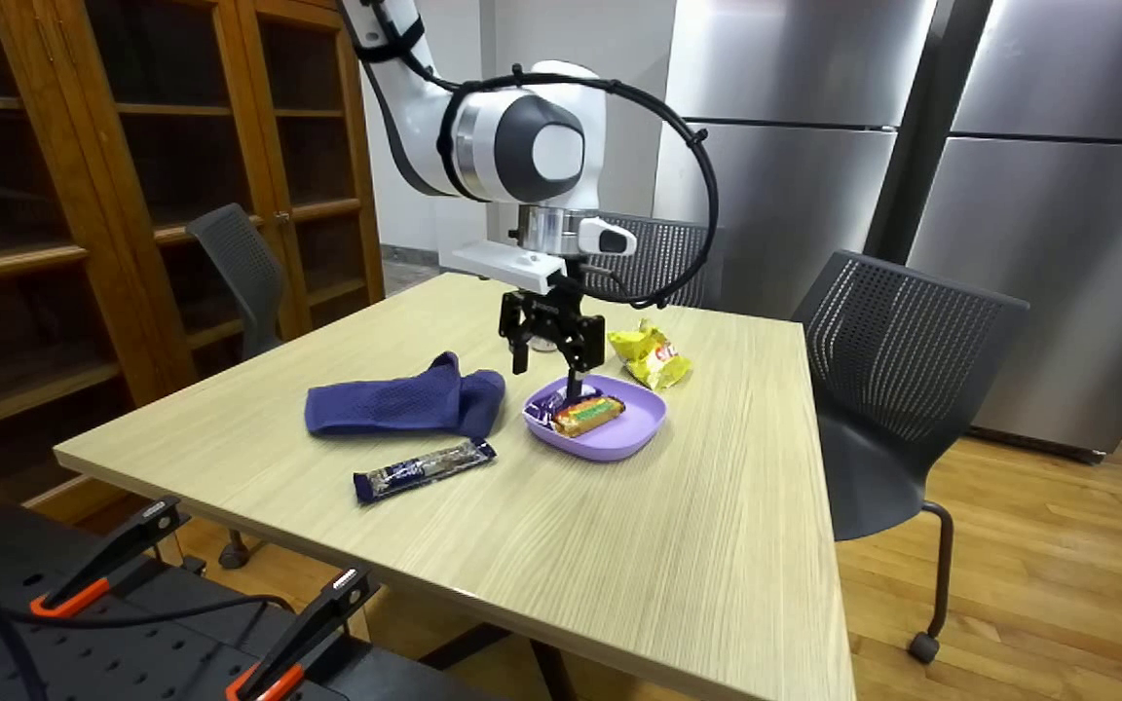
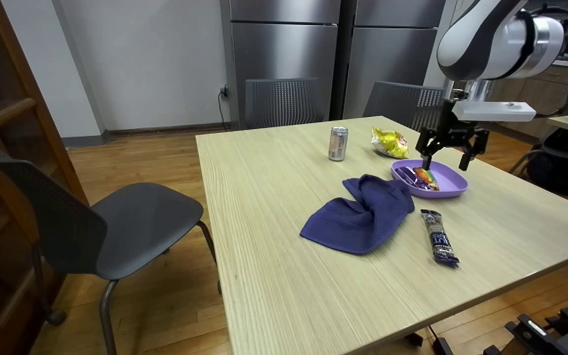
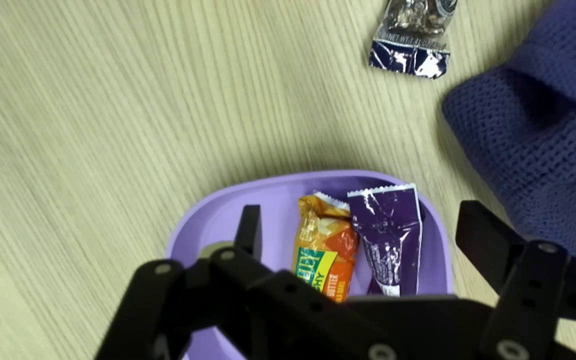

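My gripper (image 1: 547,375) is open, with nothing held between its fingers. In an exterior view the gripper (image 2: 445,162) is over a purple plate (image 2: 454,183). In the wrist view the gripper (image 3: 360,225) has one finger over the plate (image 3: 273,207) and the other beyond its right rim. An orange, yellow and green wrapped bar (image 3: 325,245) and a dark purple wrapper (image 3: 388,230) lie side by side in the plate, between the spread fingers in that view. Their lower ends are hidden by the gripper. Whether a finger touches anything cannot be told.
A blue cloth (image 2: 363,217) and a clear-and-navy wrapped nut bar (image 1: 423,470) lie on the table beside the plate. A yellow crumpled bag (image 1: 652,355) and a can (image 2: 337,144) are farther back. Dark chairs (image 1: 902,389) stand around the table.
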Robot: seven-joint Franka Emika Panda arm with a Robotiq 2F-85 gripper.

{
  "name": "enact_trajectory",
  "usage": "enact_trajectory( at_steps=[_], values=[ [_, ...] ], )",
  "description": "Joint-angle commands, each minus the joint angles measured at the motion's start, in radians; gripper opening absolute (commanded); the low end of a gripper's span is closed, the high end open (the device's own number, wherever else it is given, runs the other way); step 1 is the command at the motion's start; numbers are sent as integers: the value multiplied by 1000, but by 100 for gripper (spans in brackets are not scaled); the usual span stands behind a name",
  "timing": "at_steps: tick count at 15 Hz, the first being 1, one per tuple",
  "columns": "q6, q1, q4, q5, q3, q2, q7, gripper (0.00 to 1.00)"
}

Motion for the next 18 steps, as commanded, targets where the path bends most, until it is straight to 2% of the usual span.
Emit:
enact_trajectory(
  at_steps=[1, 10, 18],
  values=[
    [42, 36, -121, 2, -13, -90, 48, 100],
    [76, 89, -260, 8, -16, -150, 147, 100],
    [85, 115, -301, 39, -8, -148, 222, 100]
  ],
)
